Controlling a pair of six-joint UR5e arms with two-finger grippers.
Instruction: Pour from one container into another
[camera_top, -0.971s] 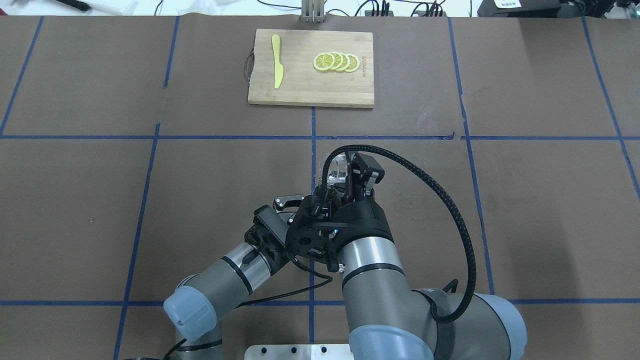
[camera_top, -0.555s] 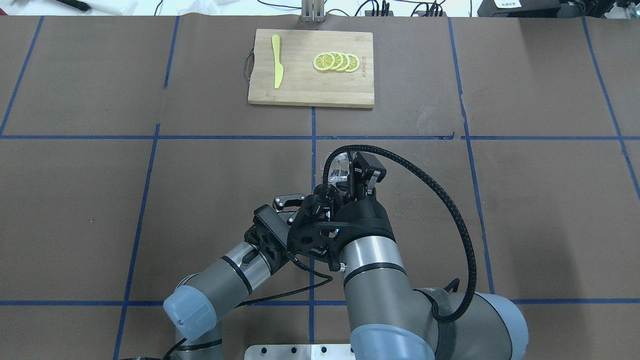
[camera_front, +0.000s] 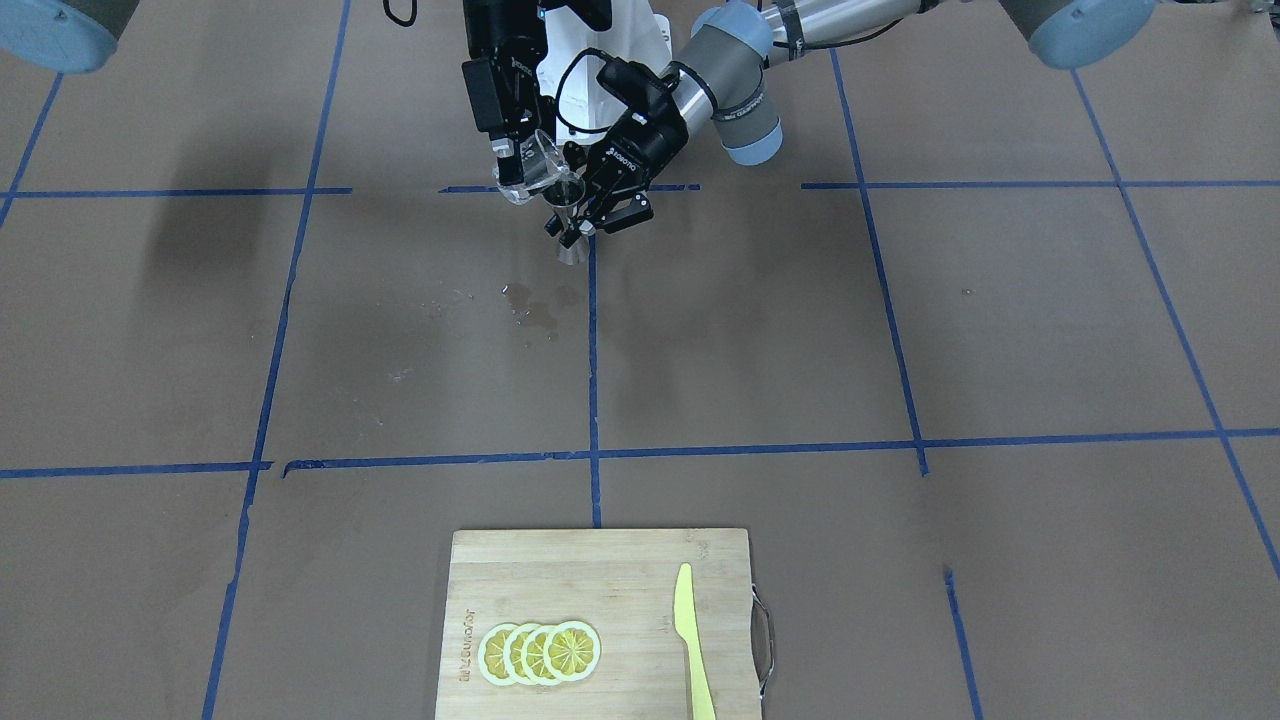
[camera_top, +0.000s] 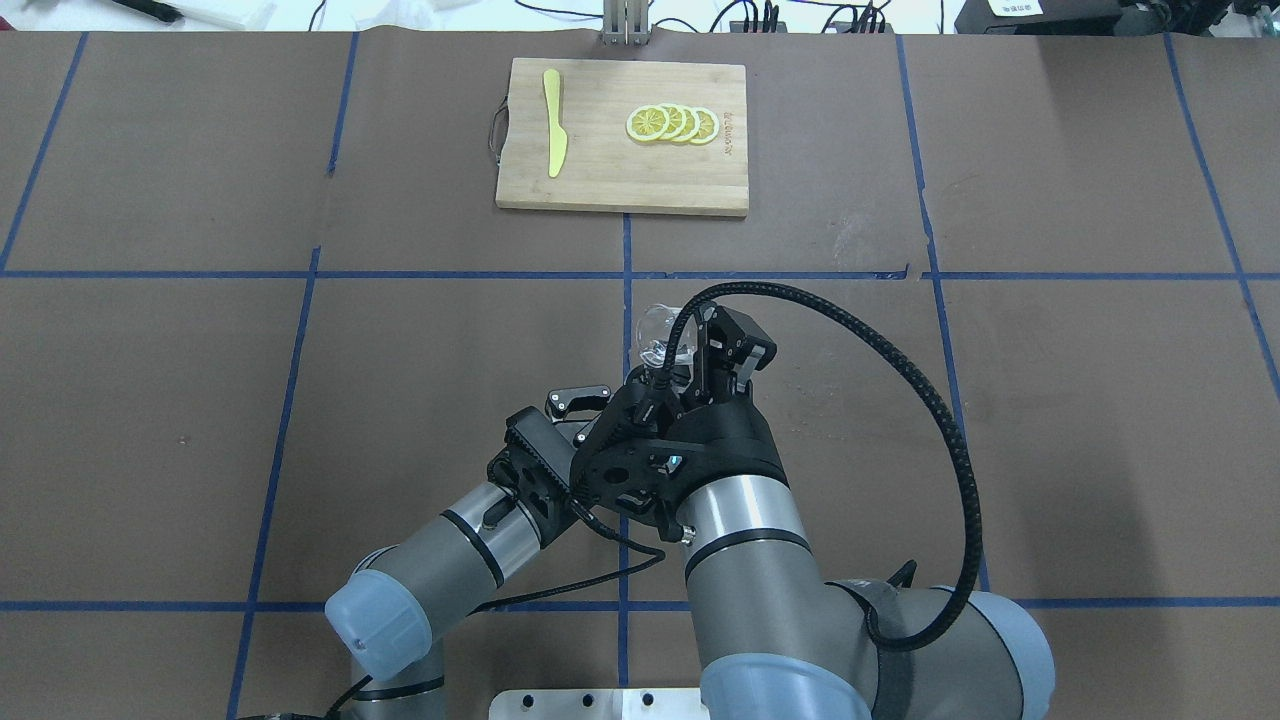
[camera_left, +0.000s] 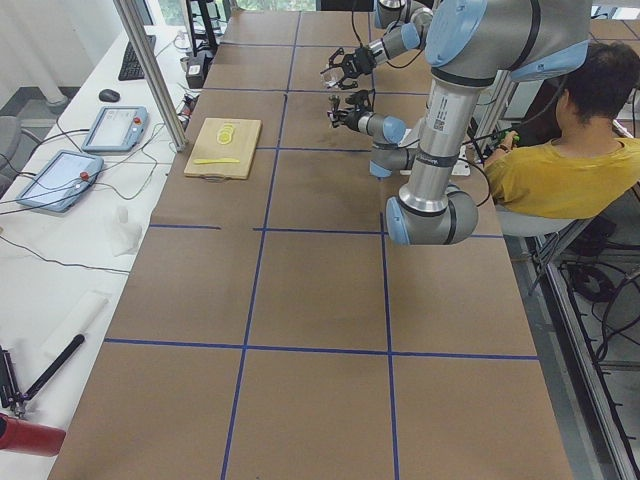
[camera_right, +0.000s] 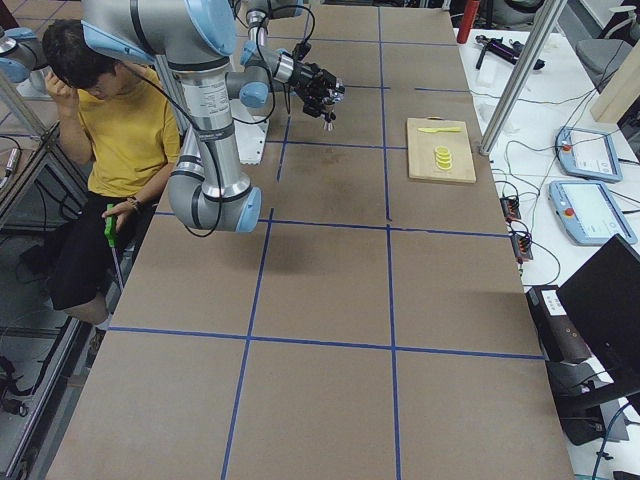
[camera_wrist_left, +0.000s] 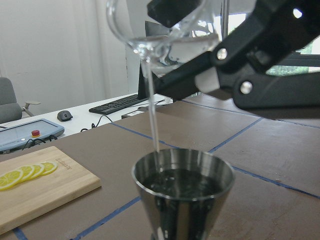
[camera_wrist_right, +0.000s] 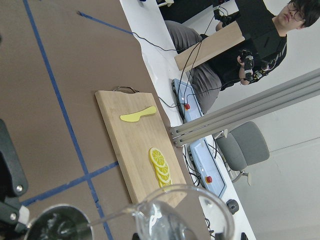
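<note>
My right gripper (camera_front: 514, 168) is shut on the small clear glass cup (camera_front: 537, 168), which is held tilted above the table. A thin stream of clear liquid (camera_wrist_left: 153, 115) runs from the cup's lip (camera_wrist_left: 150, 47) into the steel jigger (camera_wrist_left: 183, 192), which holds liquid. The hourglass-shaped jigger (camera_front: 570, 252) stands upright in the air, with my left gripper (camera_front: 585, 220) shut on its waist. From overhead the cup (camera_top: 655, 328) shows beside the right gripper (camera_top: 712, 352); the jigger is hidden under the right wrist.
A wet patch (camera_front: 530, 305) lies on the brown paper below the jigger. At the table's far side is a wooden cutting board (camera_top: 600, 180) with lemon slices (camera_top: 672, 123) and a yellow knife (camera_top: 553, 122). A person (camera_left: 560, 160) sits behind the robot.
The right gripper has turned a little, tipping the cup further toward the left and slightly away from the robot. The left arm has stayed still.
</note>
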